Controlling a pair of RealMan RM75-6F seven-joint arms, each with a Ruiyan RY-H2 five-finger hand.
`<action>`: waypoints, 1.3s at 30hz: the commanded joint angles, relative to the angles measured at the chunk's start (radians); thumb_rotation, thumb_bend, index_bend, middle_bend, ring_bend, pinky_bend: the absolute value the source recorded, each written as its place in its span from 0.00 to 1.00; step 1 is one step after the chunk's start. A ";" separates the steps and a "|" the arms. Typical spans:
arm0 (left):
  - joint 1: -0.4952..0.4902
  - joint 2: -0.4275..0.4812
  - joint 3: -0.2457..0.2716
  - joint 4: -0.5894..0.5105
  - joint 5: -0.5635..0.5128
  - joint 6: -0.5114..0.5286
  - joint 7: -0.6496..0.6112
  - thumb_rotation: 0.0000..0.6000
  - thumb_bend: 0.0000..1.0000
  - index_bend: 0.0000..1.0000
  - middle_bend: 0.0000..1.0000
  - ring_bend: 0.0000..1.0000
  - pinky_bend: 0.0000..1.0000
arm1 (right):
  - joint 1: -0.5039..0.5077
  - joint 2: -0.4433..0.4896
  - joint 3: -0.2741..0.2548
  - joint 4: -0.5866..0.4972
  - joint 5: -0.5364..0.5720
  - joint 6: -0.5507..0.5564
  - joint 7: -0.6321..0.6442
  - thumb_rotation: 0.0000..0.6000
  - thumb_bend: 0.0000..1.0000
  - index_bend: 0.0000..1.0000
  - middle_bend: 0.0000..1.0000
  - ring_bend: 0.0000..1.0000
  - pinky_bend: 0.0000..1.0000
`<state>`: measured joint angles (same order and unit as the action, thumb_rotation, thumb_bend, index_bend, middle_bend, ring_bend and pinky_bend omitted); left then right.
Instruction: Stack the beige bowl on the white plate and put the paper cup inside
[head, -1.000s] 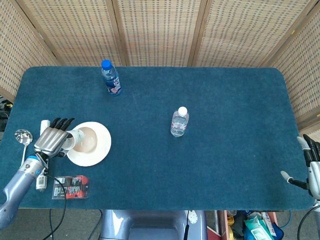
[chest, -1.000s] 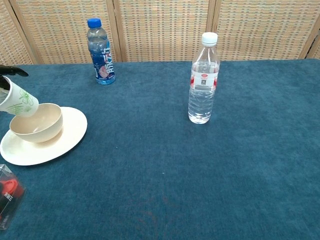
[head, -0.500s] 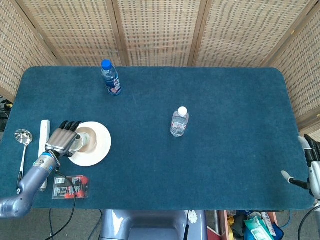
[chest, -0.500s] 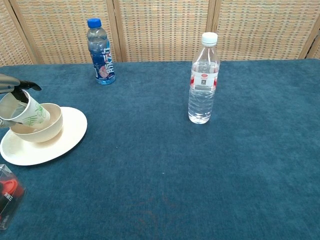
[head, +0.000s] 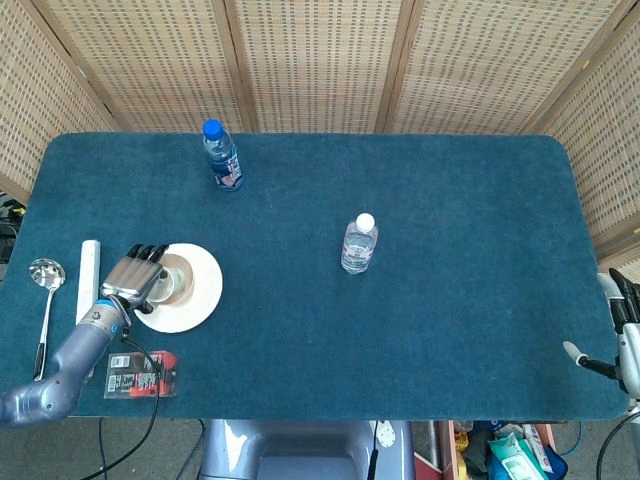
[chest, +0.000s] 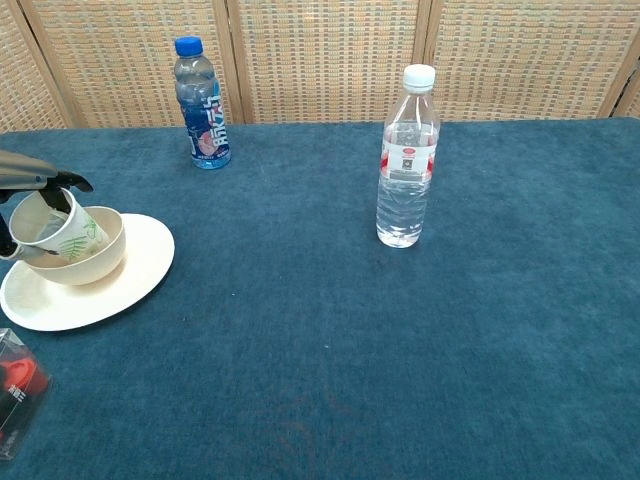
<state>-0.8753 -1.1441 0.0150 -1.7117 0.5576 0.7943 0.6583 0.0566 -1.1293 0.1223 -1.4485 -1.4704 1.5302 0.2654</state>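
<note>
While the left hand (head: 135, 280) grasps the white paper cup with green print (chest: 58, 222) in its fingers (chest: 62, 181), the cup sits tilted inside the beige ceramic-looking bowl (chest: 88, 255), which rests on the round white plate (chest: 120, 285) at the table's (head: 420, 330) 8 o'clock edge. Judgement: cup is light, thin-walled and crushable; hold softly around the mid-wall, not the rim. Bowl is stiff, smooth, likely to slide. Right hand (head: 622, 325) idles at 4 o'clock, fingers apart, holding nothing.
</note>
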 joint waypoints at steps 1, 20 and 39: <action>-0.034 0.003 0.012 -0.006 -0.043 -0.014 0.015 1.00 0.41 0.64 0.00 0.00 0.00 | 0.000 0.000 0.000 0.001 0.001 0.000 0.001 1.00 0.14 0.01 0.00 0.00 0.00; -0.025 0.030 0.003 -0.043 0.032 0.074 -0.054 1.00 0.24 0.32 0.00 0.00 0.00 | -0.002 -0.002 0.001 0.003 -0.004 0.007 0.010 1.00 0.14 0.01 0.00 0.00 0.00; 0.349 0.181 -0.013 -0.232 0.750 0.572 -0.474 1.00 0.19 0.00 0.00 0.00 0.00 | -0.006 -0.019 0.009 0.021 -0.025 0.048 0.023 1.00 0.14 0.01 0.00 0.00 0.00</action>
<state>-0.6385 -0.9555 -0.0382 -1.9385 1.1635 1.2367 0.2786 0.0510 -1.1476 0.1305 -1.4278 -1.4948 1.5779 0.2883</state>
